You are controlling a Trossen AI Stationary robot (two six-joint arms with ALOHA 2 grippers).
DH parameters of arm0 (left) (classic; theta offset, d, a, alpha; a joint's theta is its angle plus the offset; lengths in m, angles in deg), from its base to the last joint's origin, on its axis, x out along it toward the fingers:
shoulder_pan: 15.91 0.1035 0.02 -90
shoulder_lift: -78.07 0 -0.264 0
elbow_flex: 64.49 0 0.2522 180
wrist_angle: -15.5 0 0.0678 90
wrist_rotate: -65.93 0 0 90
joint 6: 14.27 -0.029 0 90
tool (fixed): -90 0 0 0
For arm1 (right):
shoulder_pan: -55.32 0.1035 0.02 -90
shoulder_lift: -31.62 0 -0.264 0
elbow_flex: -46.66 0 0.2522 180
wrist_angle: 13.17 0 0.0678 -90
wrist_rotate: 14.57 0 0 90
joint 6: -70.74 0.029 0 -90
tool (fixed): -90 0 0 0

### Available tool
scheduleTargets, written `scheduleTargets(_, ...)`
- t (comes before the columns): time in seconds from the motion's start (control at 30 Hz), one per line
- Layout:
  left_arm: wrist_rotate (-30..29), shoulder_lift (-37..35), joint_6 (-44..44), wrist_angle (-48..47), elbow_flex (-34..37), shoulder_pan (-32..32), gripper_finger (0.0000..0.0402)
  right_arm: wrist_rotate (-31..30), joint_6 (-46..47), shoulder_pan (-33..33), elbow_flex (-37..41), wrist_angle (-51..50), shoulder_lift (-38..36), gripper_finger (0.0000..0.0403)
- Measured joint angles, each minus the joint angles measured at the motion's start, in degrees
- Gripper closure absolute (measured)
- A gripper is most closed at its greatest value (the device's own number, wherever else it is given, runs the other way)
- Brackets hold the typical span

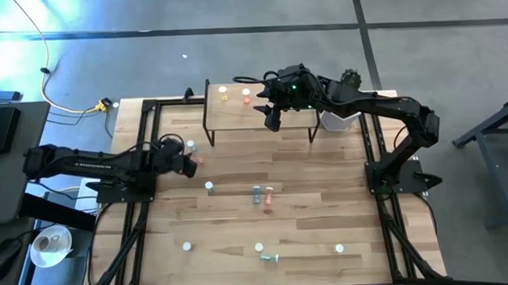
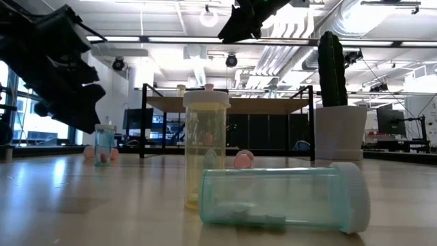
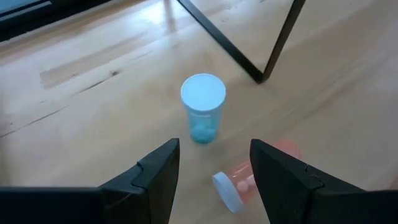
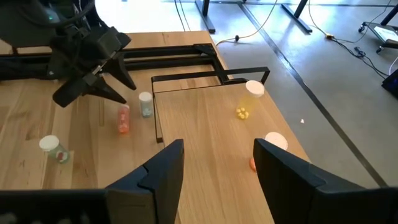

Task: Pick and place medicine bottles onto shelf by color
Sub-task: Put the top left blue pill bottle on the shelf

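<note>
The shelf [image 1: 261,112] stands at the table's far side. An upright yellow bottle [image 4: 249,99] and a pink bottle [image 4: 270,149] stand on its board. My right gripper [image 4: 217,168] hovers open and empty above the shelf board, near the pink bottle. My left gripper [image 3: 214,168] is open and empty at the table's left, above a blue bottle [image 3: 203,115] standing upright and a pink bottle [image 3: 249,183] lying on its side on the tabletop. The lying pink bottle shows just past the fingertips. Several other bottles are scattered on the table.
Loose bottles lie mid-table [image 1: 262,195] and near the front edge [image 1: 268,257]. In the low view a yellow bottle [image 2: 206,147] stands upright and a green one [image 2: 287,198] lies close to the camera. A white cactus pot [image 1: 343,117] stands right of the shelf.
</note>
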Motion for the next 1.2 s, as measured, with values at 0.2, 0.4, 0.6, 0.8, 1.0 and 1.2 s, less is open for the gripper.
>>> scheduleTargets(0.2, 4.6, 0.0, -5.6, 3.5, 0.0, 5.6, 0.0216, 0.0, -0.1, 0.4, 0.0, 0.0, 0.0, 0.0217)
scheduleTargets(0.4, 8.8, 0.0, -10.0, 4.4, 0.0, 10.7, 0.0216, 0.0, -0.2, 0.8, 0.0, 0.0, 0.0, 0.0217)
scheduleTargets(0.6, 12.9, 0.8, -12.6, 5.4, 0.0, 15.0, 0.0216, 0.0, -0.2, 0.8, 0.0, 0.0, 0.0, 0.0217)
scheduleTargets(0.8, 14.5, 4.3, -14.5, 8.8, 0.0, 17.8, 0.0216, 0.0, -1.2, 0.8, 0.0, 0.0, 0.0, 0.0217)
scheduleTargets(1.0, 15.8, 8.3, -15.1, 11.6, 0.0, 19.1, 0.0216, 0.0, -1.3, 0.8, 0.0, 0.0, 0.0, 0.0217)
scheduleTargets(1.2, 15.3, 12.3, -15.1, 15.6, 0.0, 19.3, 0.0216, 0.0, -1.3, 0.7, 0.0, 0.0, 0.0, 0.0217)
